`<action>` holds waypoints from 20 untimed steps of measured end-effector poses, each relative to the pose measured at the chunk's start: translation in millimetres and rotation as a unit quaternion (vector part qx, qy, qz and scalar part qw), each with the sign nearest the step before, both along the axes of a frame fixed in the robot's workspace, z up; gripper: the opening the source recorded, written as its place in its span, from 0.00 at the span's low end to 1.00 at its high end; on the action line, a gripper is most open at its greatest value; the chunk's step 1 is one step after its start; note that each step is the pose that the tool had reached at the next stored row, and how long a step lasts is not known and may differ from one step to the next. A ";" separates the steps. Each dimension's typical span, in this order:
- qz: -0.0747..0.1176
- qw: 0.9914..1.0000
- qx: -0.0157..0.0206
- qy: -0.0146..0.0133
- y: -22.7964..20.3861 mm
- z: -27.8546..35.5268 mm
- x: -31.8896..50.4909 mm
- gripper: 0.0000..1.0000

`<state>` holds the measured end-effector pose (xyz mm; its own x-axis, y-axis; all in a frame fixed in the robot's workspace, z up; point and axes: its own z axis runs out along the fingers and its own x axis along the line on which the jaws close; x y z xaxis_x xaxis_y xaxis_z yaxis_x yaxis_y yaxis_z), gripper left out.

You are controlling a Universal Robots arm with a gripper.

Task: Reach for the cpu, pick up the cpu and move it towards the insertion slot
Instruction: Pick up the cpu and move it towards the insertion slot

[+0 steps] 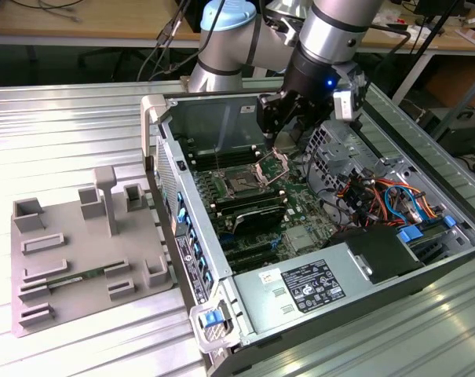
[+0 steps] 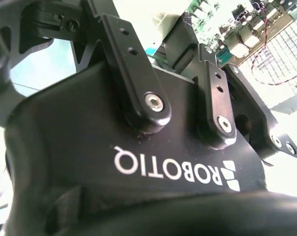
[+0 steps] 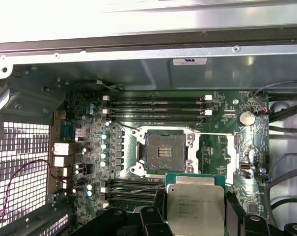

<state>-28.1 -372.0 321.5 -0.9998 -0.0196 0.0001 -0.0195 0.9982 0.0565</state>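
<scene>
The cpu [image 3: 195,202], a flat square chip with a silvery top, sits between my gripper's [image 3: 195,209] black fingers [image 3: 235,211], which are shut on its edges. It hangs just beside the insertion slot [image 3: 164,152], a dark square socket in a silver frame on the green board. In the exterior view my gripper [image 1: 278,129] is inside the open computer case, above and slightly behind the insertion slot [image 1: 241,185], whose hinged bracket [image 1: 273,163] stands raised. The second wrist view shows the gripper's black body [image 2: 153,162] close up.
A grey tray [image 1: 68,228] with plastic frames lies on the exterior view's left. Case walls [image 1: 213,118], a drive cage [image 1: 339,145], cables [image 1: 382,196] and the power supply [image 1: 308,287] surround the board. Long black memory slots [image 3: 158,105] flank the socket.
</scene>
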 end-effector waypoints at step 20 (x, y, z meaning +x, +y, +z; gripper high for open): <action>0.000 1.000 0.000 0.000 11.3 -2.1 0.3 0.55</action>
